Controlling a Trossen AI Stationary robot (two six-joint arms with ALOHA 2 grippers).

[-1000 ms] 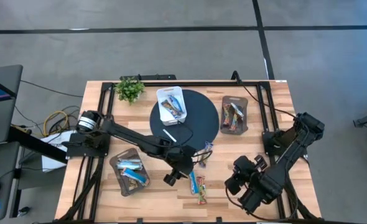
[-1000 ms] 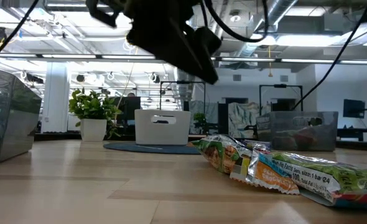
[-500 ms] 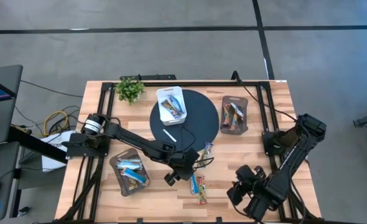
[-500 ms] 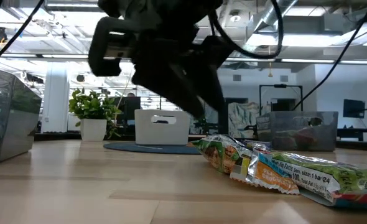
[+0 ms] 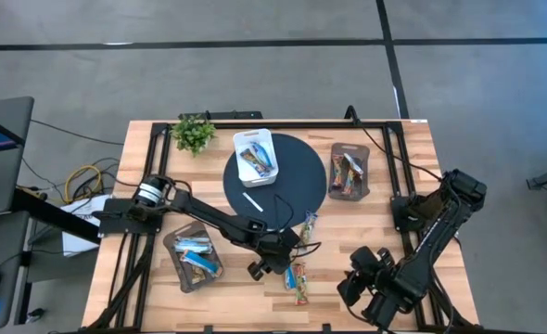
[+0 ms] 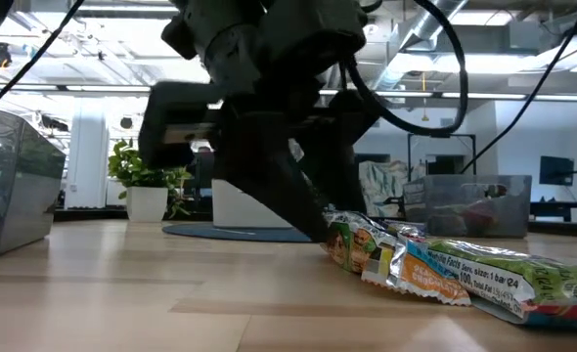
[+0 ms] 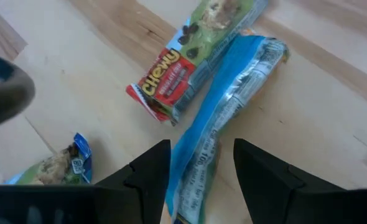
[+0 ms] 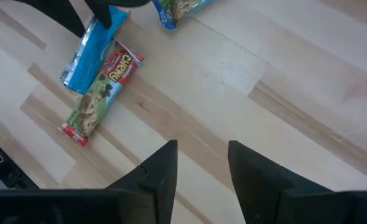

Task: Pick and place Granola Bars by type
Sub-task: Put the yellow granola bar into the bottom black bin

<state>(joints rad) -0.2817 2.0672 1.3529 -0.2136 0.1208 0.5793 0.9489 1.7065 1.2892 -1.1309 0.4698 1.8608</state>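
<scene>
You can read "CHEWY" in yellow letters on the red end of the green-and-red granola bar [image 7: 190, 65] lying on the worktop, touching the blue bar [image 7: 224, 124]. The same word shows on that bar's red patch in the right wrist view. In the low view, the green wrapper [image 6: 494, 274] nearest the worktop's front edge carries a white strip reading "100" and "size: 1 bar 24". The print on the blue bar is too blurred for you to read.

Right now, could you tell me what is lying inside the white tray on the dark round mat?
The white tray holds a few wrapped granola bars, blue-and-white and tan wrappers showing. They overlap, so anything beneath them, and the exact count, cannot be seen.
</scene>
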